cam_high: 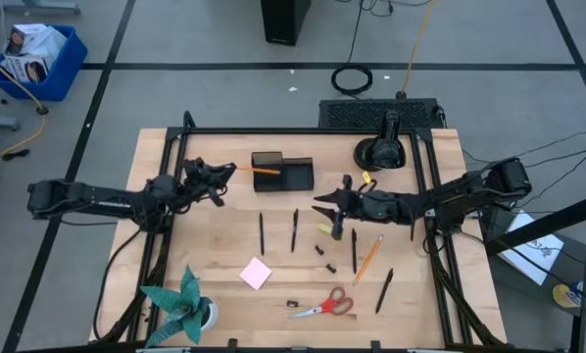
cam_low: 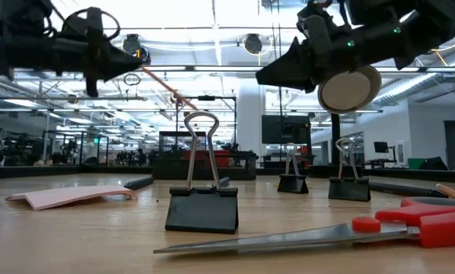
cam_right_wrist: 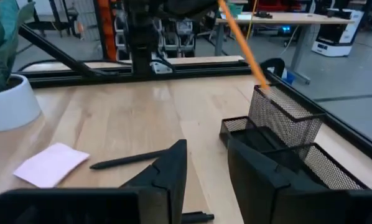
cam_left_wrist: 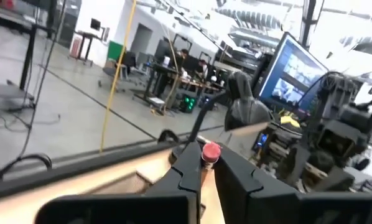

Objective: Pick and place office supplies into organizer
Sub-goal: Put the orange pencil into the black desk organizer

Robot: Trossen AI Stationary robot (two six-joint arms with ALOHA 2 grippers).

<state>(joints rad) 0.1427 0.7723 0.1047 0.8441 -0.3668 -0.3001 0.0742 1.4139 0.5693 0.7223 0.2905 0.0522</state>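
My left gripper (cam_high: 230,174) hovers left of the black mesh organizer (cam_high: 281,173) and is shut on an orange pencil (cam_high: 259,172). In the right wrist view the pencil (cam_right_wrist: 243,45) slants down toward the organizer's taller cup (cam_right_wrist: 284,118). My right gripper (cam_high: 324,203) is open and holds nothing, above the table to the right of the organizer. On the table lie black pens (cam_high: 261,233) (cam_high: 294,228), another orange pencil (cam_high: 368,258), red-handled scissors (cam_high: 326,305), a pink sticky pad (cam_high: 256,274) and small binder clips (cam_high: 330,266). My left gripper pinches the pencil between its two fingers near its red eraser end (cam_left_wrist: 211,151), which sticks out between the fingertips. The fingers come level from the table's left side, roughly along the pencil. The pencil is lifted and tilted, its lower end (cam_right_wrist: 262,86) in the air above the organizer.
A teal paper plant in a white pot (cam_high: 185,306) stands at the near left corner. A round black object with an upright post (cam_high: 381,149) sits at the far right. More pens (cam_high: 353,250) (cam_high: 384,291) and yellow bits (cam_high: 324,229) lie below my right gripper.
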